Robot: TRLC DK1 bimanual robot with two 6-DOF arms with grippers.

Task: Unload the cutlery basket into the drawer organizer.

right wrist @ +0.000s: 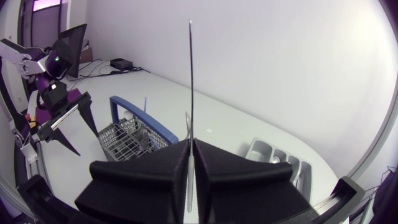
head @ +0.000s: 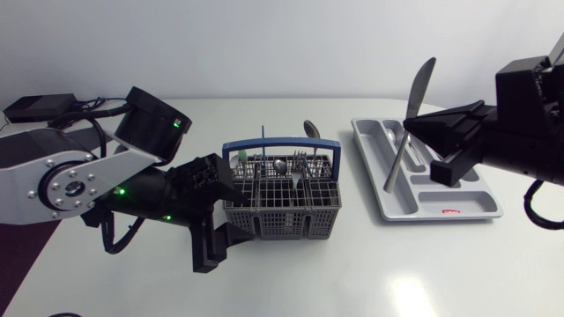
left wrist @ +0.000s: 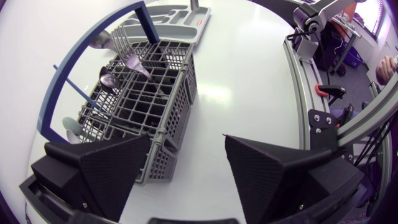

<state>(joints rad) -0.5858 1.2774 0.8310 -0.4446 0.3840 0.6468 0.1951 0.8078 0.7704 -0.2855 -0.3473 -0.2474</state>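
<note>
Now the right gripper (head: 414, 130) pinches a knife (head: 422, 82) mid-length, blade up, over the organizer (head: 476, 208), probably to drop it in a slot. The left gripper (left wrist: 186, 140), spread wide, waits beside the basket (head: 282, 217).

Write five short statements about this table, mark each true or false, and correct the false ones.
1. The right hand is shut on a knife. True.
2. The knife lies flat in the drawer organizer. False: it is held in the air, near upright, blade end up.
3. The left hand is open. True.
4. The cutlery basket is empty. False: cutlery stands in it, among it a fork.
5. In the head view, the cutlery basket stands between the left hand and the drawer organizer. True.
</note>
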